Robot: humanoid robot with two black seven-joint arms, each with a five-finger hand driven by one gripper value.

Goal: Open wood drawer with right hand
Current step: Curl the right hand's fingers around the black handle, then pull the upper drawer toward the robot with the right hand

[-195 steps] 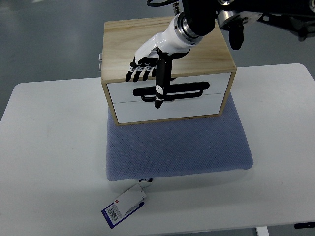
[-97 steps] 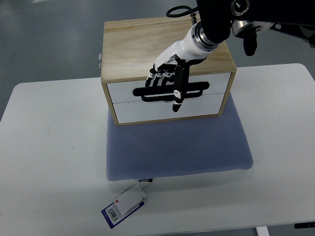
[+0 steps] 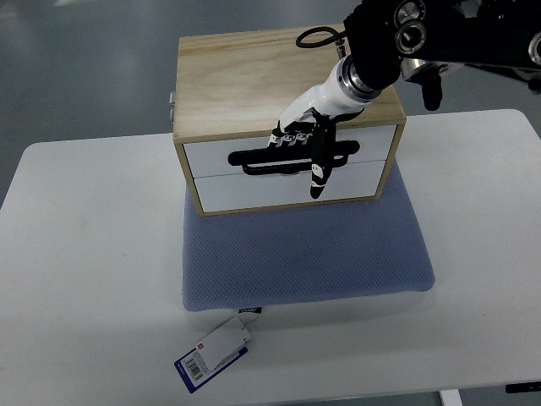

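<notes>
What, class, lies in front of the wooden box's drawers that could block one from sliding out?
Nothing visible blocks them. Only the flat blue mat lies before the drawers; the right hand is already at the black handle.

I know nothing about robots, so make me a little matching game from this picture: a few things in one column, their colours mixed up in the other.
Things:
1. wood drawer box
2. cushion
3. drawer handles
4. table

Colours:
A. black
B. white
C. pale natural wood
D. blue-grey

Pairs: 1-C, 2-D, 3-A, 4-B. The right hand is at the drawer handles.
</notes>
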